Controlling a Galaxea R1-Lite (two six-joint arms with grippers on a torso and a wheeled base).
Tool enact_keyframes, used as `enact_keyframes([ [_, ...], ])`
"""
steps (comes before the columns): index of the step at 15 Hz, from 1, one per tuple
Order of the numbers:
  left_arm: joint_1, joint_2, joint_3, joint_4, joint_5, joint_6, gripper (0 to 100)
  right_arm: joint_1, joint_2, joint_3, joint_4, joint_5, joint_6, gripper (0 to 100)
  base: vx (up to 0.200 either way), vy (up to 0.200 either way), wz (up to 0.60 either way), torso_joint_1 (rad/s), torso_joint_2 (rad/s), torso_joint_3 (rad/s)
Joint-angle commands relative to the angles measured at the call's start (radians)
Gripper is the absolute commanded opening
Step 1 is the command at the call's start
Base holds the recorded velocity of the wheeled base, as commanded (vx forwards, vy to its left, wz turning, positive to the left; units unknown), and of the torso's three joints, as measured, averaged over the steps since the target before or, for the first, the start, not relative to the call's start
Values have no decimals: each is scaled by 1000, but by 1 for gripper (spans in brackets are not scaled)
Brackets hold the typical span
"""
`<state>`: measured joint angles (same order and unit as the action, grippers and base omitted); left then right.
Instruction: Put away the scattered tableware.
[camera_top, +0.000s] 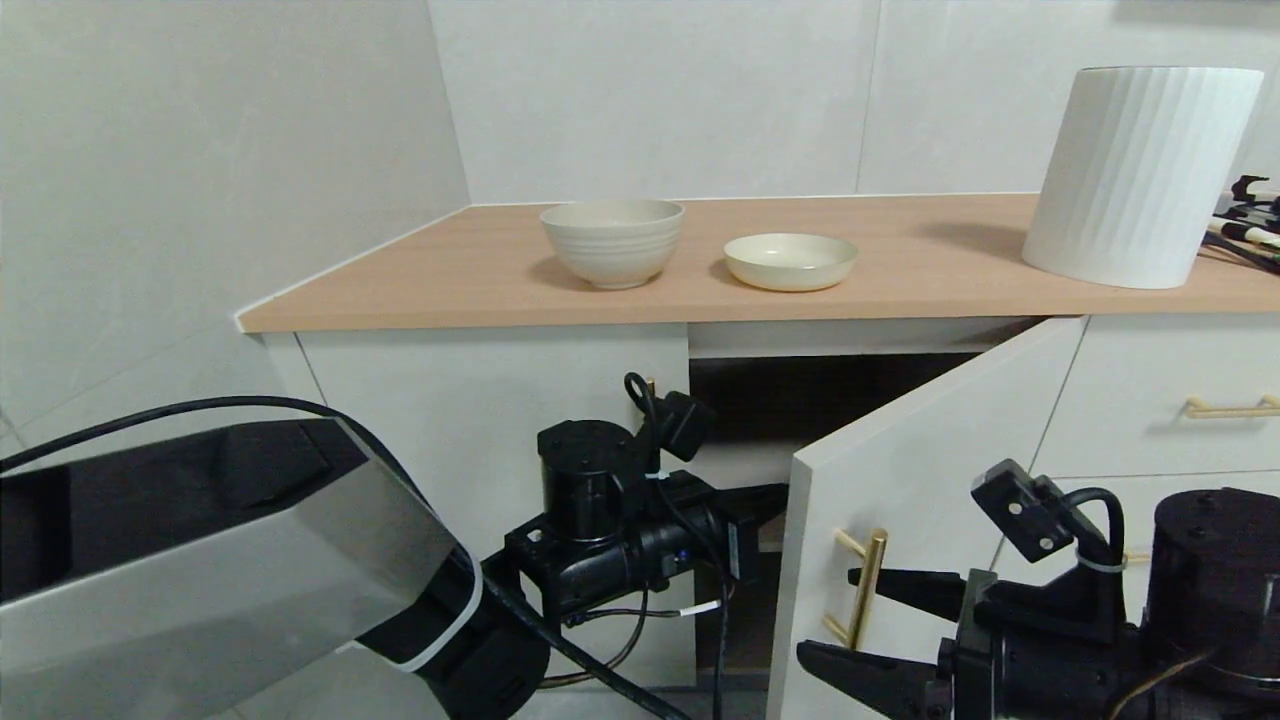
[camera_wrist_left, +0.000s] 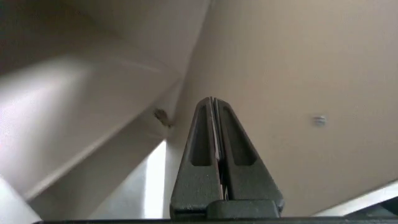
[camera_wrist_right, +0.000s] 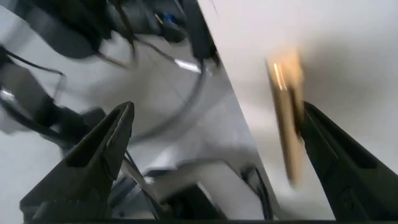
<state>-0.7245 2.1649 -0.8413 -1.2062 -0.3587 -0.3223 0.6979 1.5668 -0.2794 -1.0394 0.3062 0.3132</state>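
A cream ribbed bowl and a shallow cream dish stand side by side on the wooden countertop. Below them a white cabinet door hangs open, with a brass handle. My left gripper sits low at the dark cabinet opening, behind the door's edge. In the left wrist view its fingers are pressed together with nothing between them. My right gripper is open in front of the door, its fingers straddling the brass handle without touching it.
A tall white ribbed container stands on the counter's right part, with dark utensils beside it. A drawer with a brass pull lies to the right of the open door. Walls close the counter at the back and left.
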Motion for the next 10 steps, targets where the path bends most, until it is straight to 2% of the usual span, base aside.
enact_keyframes([
  [1,-18,-11,-19,11,0,0,0,-35,-40,29,1,-15,-3,100,0,0,0,0,0,0],
  [4,-47,-17,-22,11,1,-1,0,-87,-48,46,2,-9,-3,100,0,0,0,0,0,0],
  [7,-61,-28,-35,22,3,-1,0,-86,-125,94,32,-12,-25,100,0,0,0,0,0,0],
  [9,-62,-45,-36,36,1,-24,0,-81,-198,121,170,-61,-89,100,0,0,0,0,0,0],
  [10,-62,-62,-35,42,1,-44,0,-49,-271,114,274,-110,-91,100,0,0,0,0,0,0],
])
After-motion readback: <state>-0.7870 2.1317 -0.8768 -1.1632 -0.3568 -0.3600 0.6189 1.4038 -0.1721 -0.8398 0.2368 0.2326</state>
